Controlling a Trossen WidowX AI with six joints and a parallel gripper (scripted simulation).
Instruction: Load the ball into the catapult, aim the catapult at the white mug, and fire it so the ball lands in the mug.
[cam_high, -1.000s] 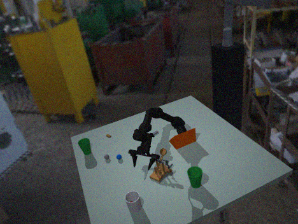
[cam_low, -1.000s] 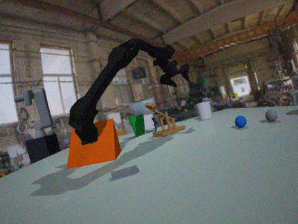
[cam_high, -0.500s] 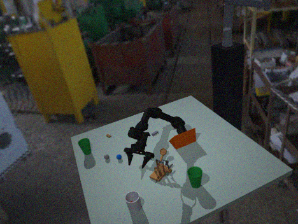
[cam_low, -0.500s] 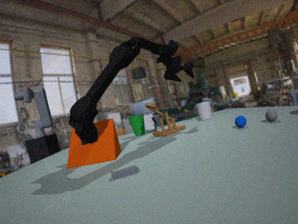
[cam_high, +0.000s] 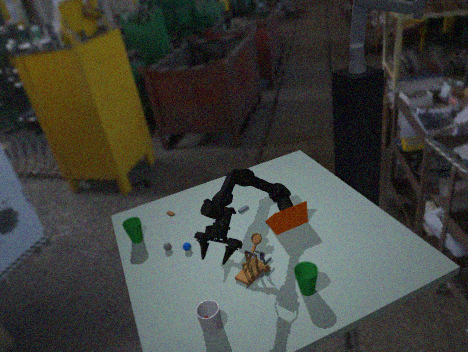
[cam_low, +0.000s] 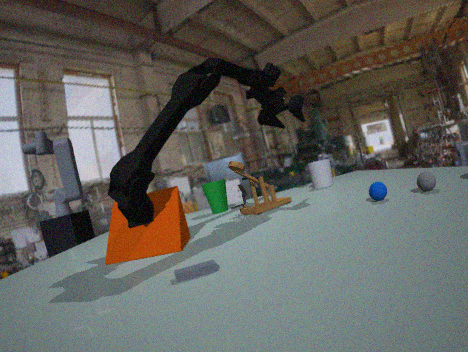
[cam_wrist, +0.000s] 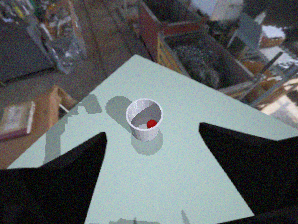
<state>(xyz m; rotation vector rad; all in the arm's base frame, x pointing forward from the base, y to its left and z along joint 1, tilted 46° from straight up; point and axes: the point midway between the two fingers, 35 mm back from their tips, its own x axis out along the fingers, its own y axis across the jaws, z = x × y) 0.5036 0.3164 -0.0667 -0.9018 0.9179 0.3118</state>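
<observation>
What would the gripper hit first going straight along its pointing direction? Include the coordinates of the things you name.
Probably the tabletop (cam_wrist: 175, 175), short of the white mug (cam_high: 208, 311) (cam_low: 321, 175) (cam_wrist: 145, 131). The mug appears ahead between the open fingers, but depth is unclear, so it could be met first.
</observation>
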